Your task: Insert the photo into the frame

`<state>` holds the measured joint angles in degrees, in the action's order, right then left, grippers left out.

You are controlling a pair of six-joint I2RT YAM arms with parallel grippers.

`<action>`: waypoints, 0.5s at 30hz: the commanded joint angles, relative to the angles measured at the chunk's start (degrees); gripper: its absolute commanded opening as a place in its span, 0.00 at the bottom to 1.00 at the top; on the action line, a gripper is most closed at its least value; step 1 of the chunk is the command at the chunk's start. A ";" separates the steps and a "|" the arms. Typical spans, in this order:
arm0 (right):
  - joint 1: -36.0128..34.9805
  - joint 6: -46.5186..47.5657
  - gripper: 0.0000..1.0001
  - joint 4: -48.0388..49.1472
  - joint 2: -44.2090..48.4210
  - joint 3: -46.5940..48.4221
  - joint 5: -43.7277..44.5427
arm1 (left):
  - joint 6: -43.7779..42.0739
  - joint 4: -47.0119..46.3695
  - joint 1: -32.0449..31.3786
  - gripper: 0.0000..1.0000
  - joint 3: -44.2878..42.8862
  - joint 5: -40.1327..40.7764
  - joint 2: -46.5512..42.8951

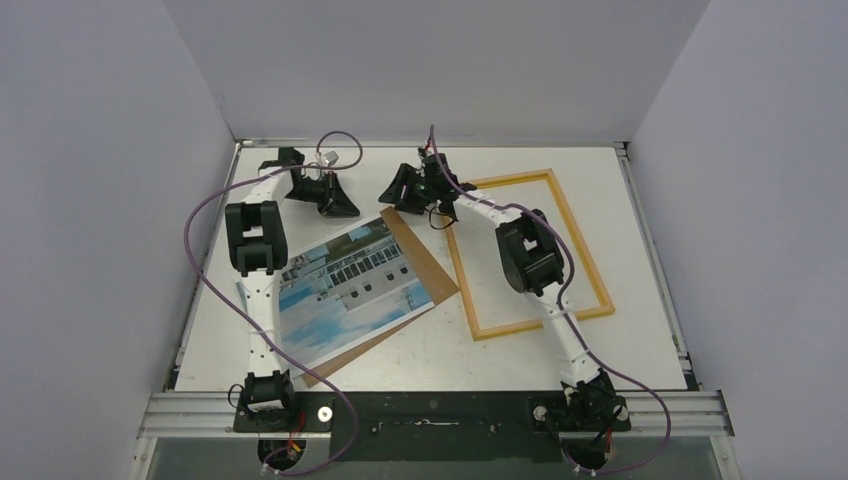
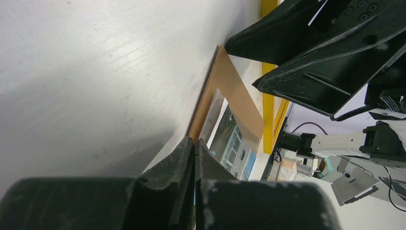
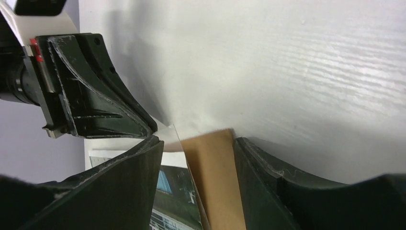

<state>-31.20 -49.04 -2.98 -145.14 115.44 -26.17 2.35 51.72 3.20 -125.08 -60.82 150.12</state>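
The photo [image 1: 345, 285] lies at centre left on a brown backing board [image 1: 425, 268], under a clear sheet [image 3: 173, 138]. The frame [image 1: 530, 250] lies flat to the right, wood-coloured from above; its yellow edge shows in the left wrist view [image 2: 268, 103]. My left gripper [image 1: 345, 208] is at the photo's far edge, its fingers [image 2: 184, 158] pressed together on the clear sheet's corner. My right gripper [image 1: 395, 198] is open, its fingers [image 3: 258, 167] straddling the board's far corner [image 3: 213, 158]. The photo also shows in both wrist views [image 2: 234, 139] [image 3: 174, 191].
Both grippers are close together at the far corner of the stack; each shows in the other's wrist view, the right one [image 2: 306, 52] and the left one [image 3: 91, 96]. Grey walls enclose the white table [image 1: 420, 350] on three sides. Purple cables loop over both arms.
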 commanded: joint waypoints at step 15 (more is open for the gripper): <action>-0.75 -0.41 0.52 6.60 -5.49 6.45 -10.69 | -1.02 1.28 -1.36 0.00 -0.17 -4.66 -3.43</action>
<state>-31.18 -50.06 1.80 -148.97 118.91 -33.01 2.31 52.36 2.26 -124.64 -62.04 150.12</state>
